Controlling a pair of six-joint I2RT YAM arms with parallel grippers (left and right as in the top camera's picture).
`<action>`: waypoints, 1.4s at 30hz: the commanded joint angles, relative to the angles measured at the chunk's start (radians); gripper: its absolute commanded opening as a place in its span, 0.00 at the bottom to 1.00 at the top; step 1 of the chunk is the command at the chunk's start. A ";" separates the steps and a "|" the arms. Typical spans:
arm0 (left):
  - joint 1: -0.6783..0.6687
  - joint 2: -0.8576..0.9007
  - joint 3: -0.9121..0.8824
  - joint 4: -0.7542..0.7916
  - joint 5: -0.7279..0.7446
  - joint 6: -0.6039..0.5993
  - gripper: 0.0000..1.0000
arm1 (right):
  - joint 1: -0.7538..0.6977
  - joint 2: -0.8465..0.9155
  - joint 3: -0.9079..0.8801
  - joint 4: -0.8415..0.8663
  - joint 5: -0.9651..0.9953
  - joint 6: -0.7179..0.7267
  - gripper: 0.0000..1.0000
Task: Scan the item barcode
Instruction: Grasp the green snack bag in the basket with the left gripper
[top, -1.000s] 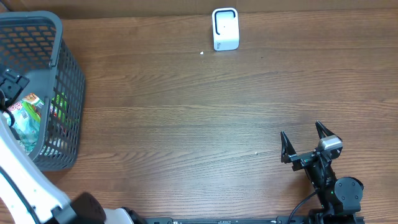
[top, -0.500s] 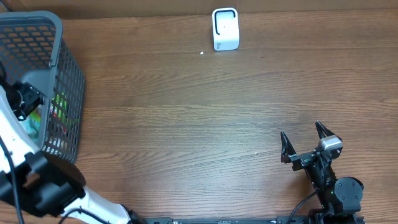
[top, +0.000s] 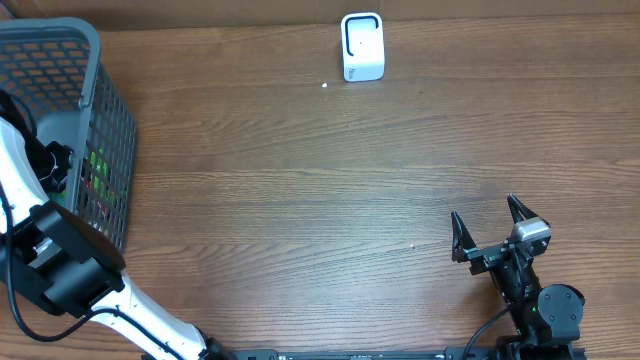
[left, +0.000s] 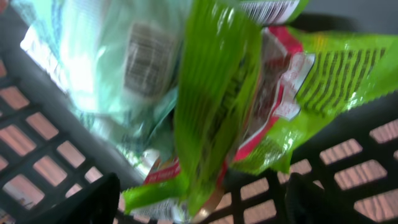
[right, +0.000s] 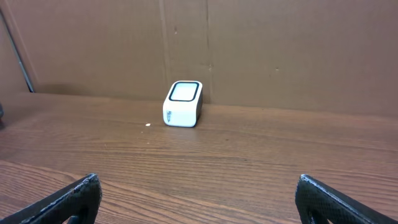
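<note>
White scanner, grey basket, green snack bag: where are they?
white scanner (top: 362, 45), overhead view, top face.
grey basket (top: 118, 150), overhead view, side mesh wall.
green snack bag (left: 214, 93), left wrist view, middle fold.

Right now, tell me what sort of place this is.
Probably a mock shop checkout set up for robot practice: a grey shopping basket holding snack packets, and a small white barcode scanner standing on a wooden table.

Soft, even light; one close view blurred.
The wooden table (top: 300, 200) is evenly lit from above (shadows are kept faint); in the left wrist view the snack packets (left: 211, 93) are rendered out of focus, the pale one overexposed.
</note>
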 joint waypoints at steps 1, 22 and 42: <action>0.005 0.011 -0.019 0.031 0.005 0.020 0.74 | 0.006 -0.012 -0.010 0.005 -0.005 0.006 1.00; 0.005 0.011 -0.232 0.273 0.009 0.045 0.04 | 0.006 -0.012 -0.010 0.005 -0.005 0.006 1.00; 0.006 -0.313 0.057 0.140 0.085 0.114 0.04 | 0.006 -0.012 -0.010 0.005 -0.005 0.006 1.00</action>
